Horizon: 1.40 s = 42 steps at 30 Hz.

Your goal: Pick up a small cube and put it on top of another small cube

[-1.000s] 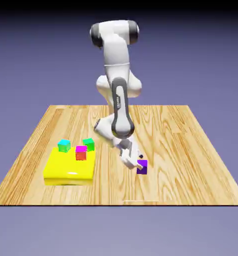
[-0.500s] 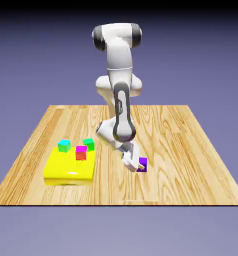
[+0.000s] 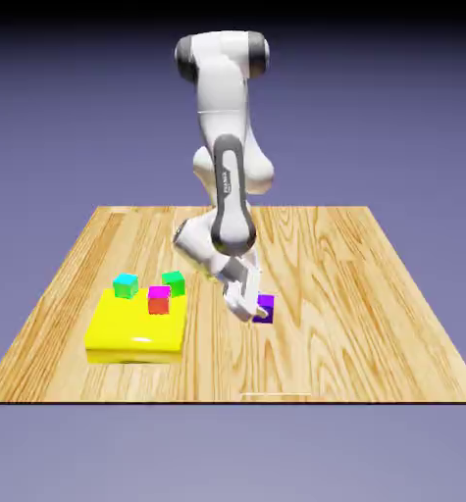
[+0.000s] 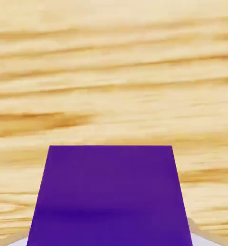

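Note:
My gripper (image 3: pixel 255 308) is shut on the small purple cube (image 3: pixel 266 307), near the middle of the wooden table (image 3: pixel 354 275) and slightly toward the exterior view's right. The cube seems to hang just above the wood. In the hand view the purple cube (image 4: pixel 108 192) fills the lower middle, and pale grey fingertips (image 4: pixel 204 238) peek out at its bottom corners. To the exterior view's left lies a yellow slab (image 3: pixel 129 333). On it stand a teal cube (image 3: pixel 126 285), a green cube (image 3: pixel 174 282) and a red cube with a magenta top (image 3: pixel 158 299).
The white arm (image 3: pixel 227 186) comes down from the table's far edge to the gripper. The slab with its three cubes sits a short way to the exterior view's left of the held cube. Only wood grain (image 4: pixel 111 72) shows behind the cube in the hand view.
The gripper has closed on the purple cube. It has carried the cube a little up and toward the exterior view's left, nearer the yellow slab.

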Tool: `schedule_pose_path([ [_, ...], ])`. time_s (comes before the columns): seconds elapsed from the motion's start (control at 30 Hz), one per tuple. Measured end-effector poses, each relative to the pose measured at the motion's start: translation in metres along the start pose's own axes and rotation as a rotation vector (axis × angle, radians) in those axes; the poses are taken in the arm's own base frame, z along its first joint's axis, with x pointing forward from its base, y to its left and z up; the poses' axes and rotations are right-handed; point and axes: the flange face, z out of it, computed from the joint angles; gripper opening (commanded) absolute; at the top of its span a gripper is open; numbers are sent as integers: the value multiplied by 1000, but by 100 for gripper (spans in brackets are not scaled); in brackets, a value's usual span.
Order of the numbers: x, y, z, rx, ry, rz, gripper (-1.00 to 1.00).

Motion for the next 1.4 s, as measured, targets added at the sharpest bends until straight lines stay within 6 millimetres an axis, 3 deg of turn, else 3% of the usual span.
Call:
schedule_pose_path([
  [0.33, 3, -37, -75, 83, -43, 65, -100],
  [0.7, 17, -56, -162, 151, -100, 136, -100],
  [1.2, 72, -56, -266, 194, -201, 271, -100],
  [1.3, 81, -55, -274, 194, -212, 288, -100],
  [1.4, 79, -67, -241, 189, -217, 285, -100],
])
